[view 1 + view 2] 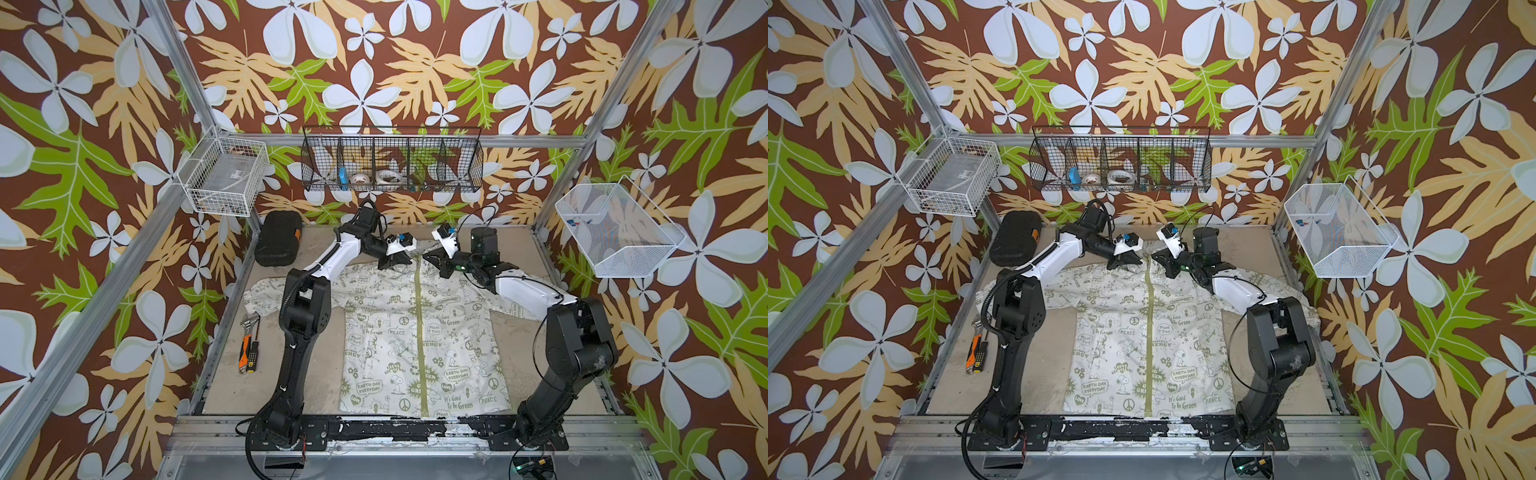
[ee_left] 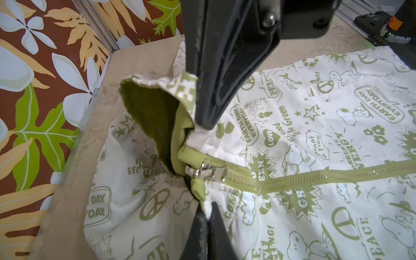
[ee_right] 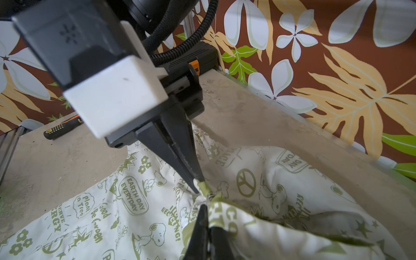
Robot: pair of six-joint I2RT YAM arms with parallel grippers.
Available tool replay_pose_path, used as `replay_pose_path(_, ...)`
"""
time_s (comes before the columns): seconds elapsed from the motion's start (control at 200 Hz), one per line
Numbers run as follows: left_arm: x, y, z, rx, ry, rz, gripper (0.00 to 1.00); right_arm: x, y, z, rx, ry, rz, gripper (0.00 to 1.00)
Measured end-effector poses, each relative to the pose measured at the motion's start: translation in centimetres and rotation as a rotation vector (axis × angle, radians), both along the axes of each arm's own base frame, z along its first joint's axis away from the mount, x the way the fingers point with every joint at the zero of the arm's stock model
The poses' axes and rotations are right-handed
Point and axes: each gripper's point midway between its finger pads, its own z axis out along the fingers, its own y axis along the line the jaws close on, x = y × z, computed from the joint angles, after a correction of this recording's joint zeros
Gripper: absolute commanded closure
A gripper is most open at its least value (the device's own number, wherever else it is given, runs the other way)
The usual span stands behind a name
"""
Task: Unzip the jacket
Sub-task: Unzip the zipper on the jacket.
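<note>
1. The jacket [image 1: 382,353] was laid flat and front up in the middle of the beige table [image 1: 232,390], between the two arms. Its hem was at the near edge, its hood at the far end, and its sleeves were spread left and right. Cream-white cloth printed all over with olive cartoons and slogans was seen, and the olive zipper [image 1: 420,332] was closed along the whole front.
2. The left gripper [image 1: 409,261] was clenched on the collar edge just left of the zipper top. The right gripper [image 1: 425,257] was clamped on the collar cloth just right of it.
3. The whole garment was shown only in both top views. The silver slider [image 2: 202,171] at the zipper's top and the hood's olive lining [image 2: 148,117] were shown plainly in the left wrist view.
4. The cloth was thin and creased, the slider shiny metal, the fingers [image 3: 175,157] black and tapered, and the table scuffed.
</note>
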Motion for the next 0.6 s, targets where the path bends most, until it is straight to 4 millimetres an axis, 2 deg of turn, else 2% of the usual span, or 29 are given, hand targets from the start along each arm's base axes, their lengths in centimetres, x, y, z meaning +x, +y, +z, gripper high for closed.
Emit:
replay_pose_path(0.1,-0.5,0.0,0.9,-0.014,-0.001,-0.008,1.0,0.7,-0.2,0.1,-0.011,-0.008,-0.026,1.0)
replay_pose_path(0.17,-0.8,0.0,1.4,-0.024,-0.003,-0.016,1.0,1.2,-0.6,0.2,-0.018,-0.01,-0.057,0.76)
replay_pose_path(0.24,-1.1,0.0,1.8,-0.036,-0.002,-0.023,1.0,1.9,-1.2,0.2,-0.022,0.004,-0.117,0.61)
replay_pose_path(0.275,-1.2,0.0,2.1,-0.04,0.0,-0.024,1.0,2.4,-1.5,0.3,-0.028,0.014,-0.152,0.56)
replay_pose_path(0.36,-1.4,0.0,2.4,-0.051,0.016,-0.019,1.0,3.6,-2.9,1.3,-0.01,0.068,-0.243,0.52)
replay_pose_path(0.44,-1.9,0.1,2.5,-0.058,0.021,-0.019,1.0,4.9,-5.5,2.5,0.035,0.111,-0.358,0.52)
replay_pose_path(0.52,-2.3,0.3,2.5,-0.064,0.033,-0.006,1.0,4.0,-7.6,2.6,0.097,0.174,-0.42,0.51)
replay_pose_path(0.595,-2.7,0.4,2.4,-0.07,0.038,0.004,1.0,2.0,-7.0,2.6,0.14,0.194,-0.365,0.5)
